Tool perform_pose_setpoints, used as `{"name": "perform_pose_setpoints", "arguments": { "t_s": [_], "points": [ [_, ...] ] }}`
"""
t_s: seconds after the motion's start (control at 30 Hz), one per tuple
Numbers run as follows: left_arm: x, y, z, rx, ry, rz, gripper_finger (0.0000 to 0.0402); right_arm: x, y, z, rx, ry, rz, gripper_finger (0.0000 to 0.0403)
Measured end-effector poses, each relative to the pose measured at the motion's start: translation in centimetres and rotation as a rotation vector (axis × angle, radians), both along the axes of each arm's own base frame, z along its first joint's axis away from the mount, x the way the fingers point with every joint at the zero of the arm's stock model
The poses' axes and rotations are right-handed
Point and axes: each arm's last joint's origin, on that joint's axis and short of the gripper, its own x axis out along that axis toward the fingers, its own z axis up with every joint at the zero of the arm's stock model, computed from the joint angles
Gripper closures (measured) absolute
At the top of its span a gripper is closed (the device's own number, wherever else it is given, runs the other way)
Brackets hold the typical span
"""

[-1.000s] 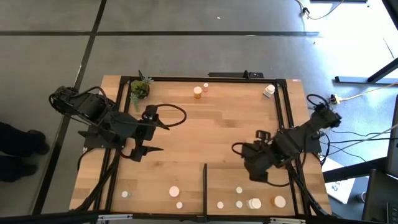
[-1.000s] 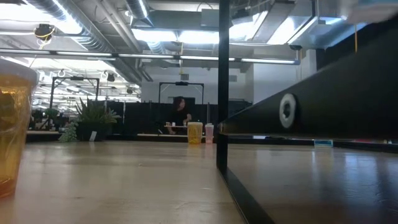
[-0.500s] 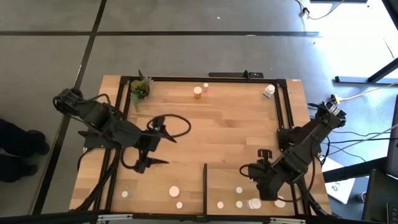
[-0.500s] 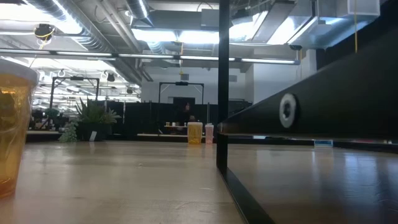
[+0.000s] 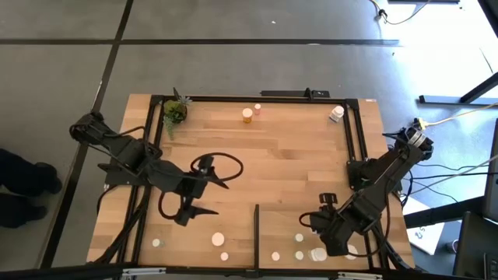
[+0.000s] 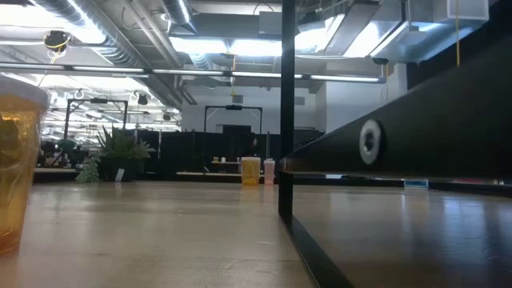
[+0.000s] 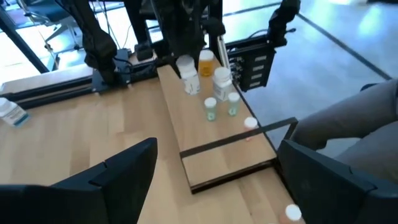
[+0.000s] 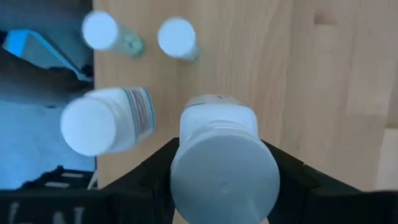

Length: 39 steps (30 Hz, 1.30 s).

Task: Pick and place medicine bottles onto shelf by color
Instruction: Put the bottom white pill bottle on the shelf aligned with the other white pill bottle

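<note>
My right gripper [image 5: 331, 233] hangs over the near right end of the shelf [image 5: 284, 229], a light-wood panel with a black strip [image 5: 257, 224] on its left side. It is shut on a white bottle with a white cap [image 8: 224, 174]. Beside it on the shelf stand a white bottle [image 8: 99, 121] and two small greenish bottles [image 8: 177, 37]. My left gripper [image 5: 212, 196] is open and empty above the table's middle left. The left wrist view shows the shelf [image 7: 217, 149] and its bottles [image 7: 211, 109] ahead of it. My right gripper pinches the white bottle between its two fingers [image 8: 149, 177], one on each side at the level of the cap's edge [image 8: 180, 171]. The fingers come from above, pointing down. The bottle is upright. Whether its base stands on the shelf cannot be seen.
An orange bottle [image 5: 247, 115] and a small one [image 5: 257, 108] stand at the far edge, and a white bottle [image 5: 336, 113] stands at the far right. Loose bottles [image 5: 219, 239] stand near the front left. A potted plant [image 5: 175, 111] stands far left. An amber bottle [image 6: 16, 160] fills the low view's left edge.
My right gripper has gone toward the table's near edge and now hangs over the bottles on the shelf. My left gripper has gone toward the near edge and a little to the right, still open.
</note>
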Motion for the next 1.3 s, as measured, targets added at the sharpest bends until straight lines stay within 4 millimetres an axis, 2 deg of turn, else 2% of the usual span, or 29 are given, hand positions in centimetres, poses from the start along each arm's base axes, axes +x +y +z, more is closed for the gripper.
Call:
{"name": "perform_pose_setpoints", "arguments": {
  "t_s": [0.27,0.77,1.3],
  "points": [
    [0.0,-0.4,0.4,-0.033,-0.035,-0.005,0.0071,-0.7,0.5,-2.3,0.005,0.031,0.031,0.0224],
    [0.2,-0.4,0.7,-0.073,-0.063,0.007,0.0071,-0.7,0.5,-4.4,0.018,0.005,0.033,0.0224],
    [0.1,-0.4,0.7,-0.073,-0.062,0.007,0.0071,-0.5,0.7,-4.4,0.025,-0.026,0.024,0.0224]
  ]
}}
